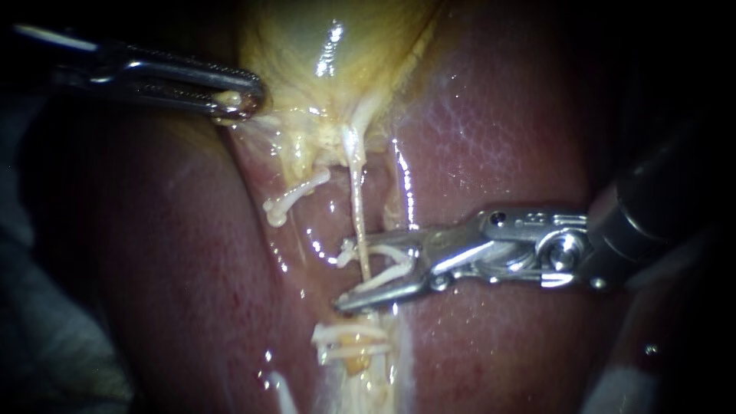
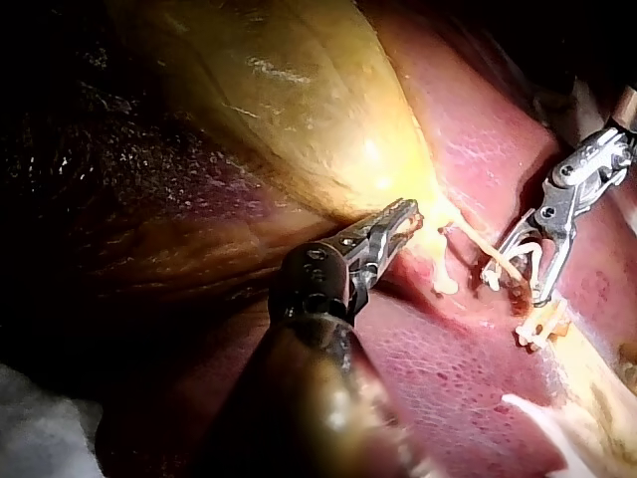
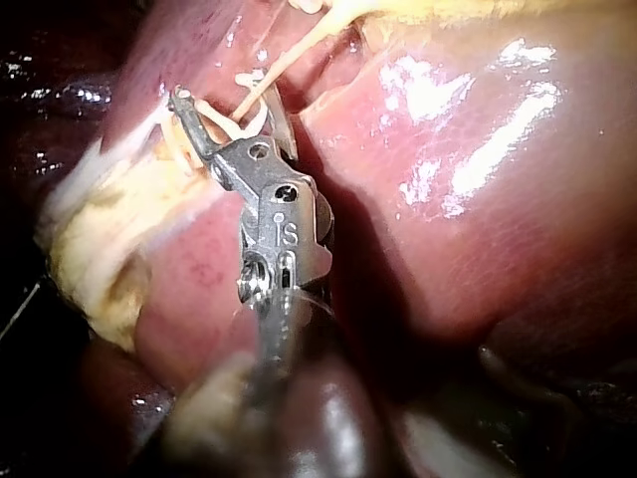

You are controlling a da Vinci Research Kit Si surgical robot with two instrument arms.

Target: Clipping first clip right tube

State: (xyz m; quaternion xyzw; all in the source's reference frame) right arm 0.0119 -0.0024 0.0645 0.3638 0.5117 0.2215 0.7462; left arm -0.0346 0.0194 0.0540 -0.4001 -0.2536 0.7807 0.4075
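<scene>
In the endoscope view the yellow gallbladder [image 1: 307,46] sits at twelve o'clock, with the red liver [image 1: 491,138] spreading beneath it to either side. The left instrument [image 1: 238,98] comes in from ten o'clock, its claw clamped on the gallbladder's lower edge. The left wrist view shows the same grip, the left instrument [image 2: 406,214] biting the pale yellow rim. From the gallbladder's neck the thin right tube [image 1: 357,207] runs straight toward six o'clock through the middle of the view. A shorter, stubby tube [image 1: 295,198] lies just beside it toward nine o'clock. The right instrument [image 1: 353,274] enters from three o'clock. Its claw stands wide apart and holds a white clip [image 1: 387,274], one leg along each half. The right tube passes between the legs, and the clip is not yet pressed together on it. The right wrist view shows the right instrument [image 3: 227,105] with the tube crossing between its tips.
</scene>
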